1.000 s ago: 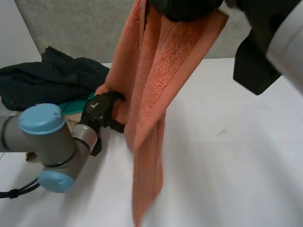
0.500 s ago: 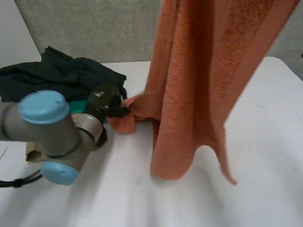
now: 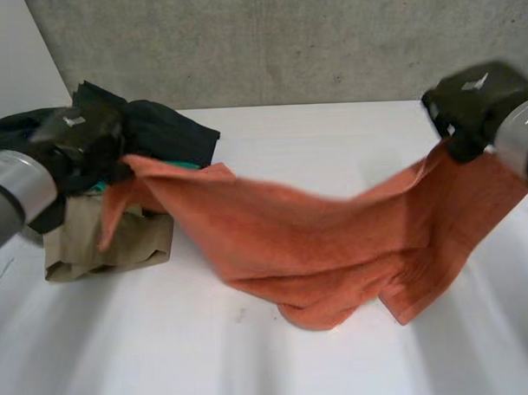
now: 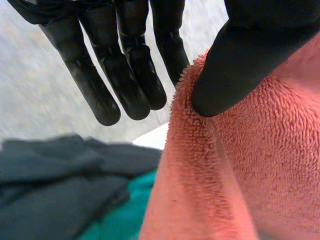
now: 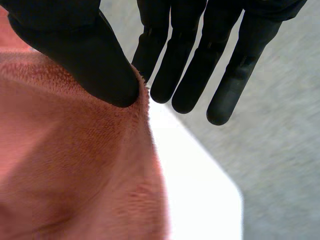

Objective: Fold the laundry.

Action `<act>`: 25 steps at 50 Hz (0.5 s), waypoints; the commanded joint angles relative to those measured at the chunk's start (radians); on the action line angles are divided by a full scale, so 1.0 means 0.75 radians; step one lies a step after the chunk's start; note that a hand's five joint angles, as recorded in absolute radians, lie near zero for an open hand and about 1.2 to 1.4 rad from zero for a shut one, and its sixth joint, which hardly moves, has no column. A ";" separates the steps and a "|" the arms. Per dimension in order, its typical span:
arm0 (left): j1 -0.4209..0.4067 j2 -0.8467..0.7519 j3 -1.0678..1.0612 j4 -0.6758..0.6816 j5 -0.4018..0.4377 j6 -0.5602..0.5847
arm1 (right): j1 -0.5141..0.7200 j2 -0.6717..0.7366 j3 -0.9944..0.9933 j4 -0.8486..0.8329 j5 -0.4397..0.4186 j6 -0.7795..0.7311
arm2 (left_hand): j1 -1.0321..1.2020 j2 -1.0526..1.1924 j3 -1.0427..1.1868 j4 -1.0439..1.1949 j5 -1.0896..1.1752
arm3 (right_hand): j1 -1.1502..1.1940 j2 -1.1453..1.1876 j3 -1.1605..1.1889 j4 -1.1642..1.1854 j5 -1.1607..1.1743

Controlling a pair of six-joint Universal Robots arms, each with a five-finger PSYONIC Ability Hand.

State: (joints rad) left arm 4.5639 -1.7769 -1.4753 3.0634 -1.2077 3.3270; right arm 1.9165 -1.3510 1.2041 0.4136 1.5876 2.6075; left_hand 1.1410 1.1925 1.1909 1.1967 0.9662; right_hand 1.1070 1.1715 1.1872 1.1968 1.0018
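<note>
The orange towel (image 3: 318, 248) hangs stretched, middle sagging onto the white tabletop (image 3: 166, 366), likely so it can be spread flat for folding. The left robot hand (image 3: 75, 135) pinches one end, thumb against fingers, over the clothes pile (image 3: 171, 131) at the far left corner; the right robot hand (image 3: 473, 99) likewise pinches the other end near the right edge. A grey wall (image 3: 284, 41) stands behind
</note>
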 commanded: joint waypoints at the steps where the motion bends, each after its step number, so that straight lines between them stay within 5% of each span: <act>1: -0.156 -0.471 0.409 0.033 -0.067 0.215 | 0.009 0.269 -0.159 -0.148 0.037 0.023 | 0.340 0.272 0.274 0.266 0.341 | 0.386 0.300 0.279 0.266 0.293; 4: -0.184 -0.549 0.584 0.092 -0.134 0.250 | 0.011 0.326 -0.237 -0.265 0.100 0.025 | 0.340 0.272 0.274 0.266 0.341 | 0.386 0.300 0.279 0.266 0.293; 9: -0.211 -0.599 0.781 0.540 -0.204 0.236 | 0.016 0.357 -0.376 -0.671 0.249 0.021 | 0.340 0.272 0.274 0.266 0.341 | 0.386 0.300 0.279 0.266 0.293; 15: -0.232 -0.529 0.775 1.004 -0.222 0.209 | 0.018 0.284 -0.350 -1.109 0.258 0.017 | 0.340 0.272 0.274 0.266 0.341 | 0.386 0.300 0.279 0.266 0.293; 25: -0.232 -0.276 0.467 0.864 -0.233 0.172 | 0.001 0.122 -0.102 -1.192 0.092 0.019 | 0.340 0.272 0.274 0.266 0.341 | 0.386 0.300 0.279 0.266 0.293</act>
State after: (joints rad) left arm 4.3869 -2.1009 -0.9501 3.8183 -1.3834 3.4760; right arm 1.9279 -1.1875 1.0007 -0.5078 1.7411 2.6203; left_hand 1.1410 1.1941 1.1925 1.2003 0.9662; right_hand 1.1070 1.1715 1.1887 1.1971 1.0018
